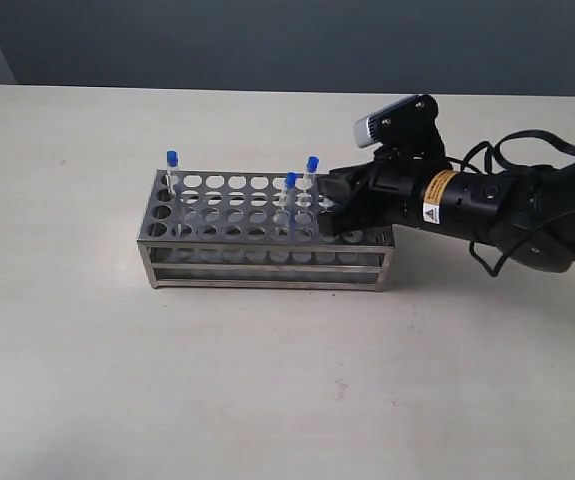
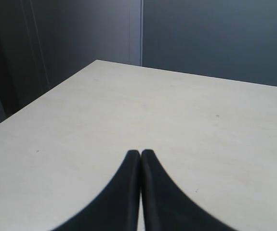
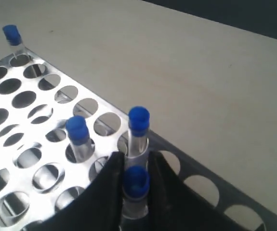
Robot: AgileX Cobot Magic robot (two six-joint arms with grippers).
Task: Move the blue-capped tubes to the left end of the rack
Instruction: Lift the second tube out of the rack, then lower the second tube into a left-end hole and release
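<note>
One upright tube (image 3: 136,183) is standing pinched between the right gripper's (image 3: 136,155) jaws at the rack's (image 1: 267,262) end nearer the worktop's (image 1: 267,390) right edge, while the left gripper's (image 2: 140,156) jaws are pressing together.

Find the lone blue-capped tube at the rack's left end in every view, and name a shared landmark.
Exterior view: lone tube at the rack's back-left corner.
Left wrist view: not in it.
Right wrist view: lone tube at the rack corner farthest from the right gripper.
Shared landmark: the rack's perforated top plate.
</note>
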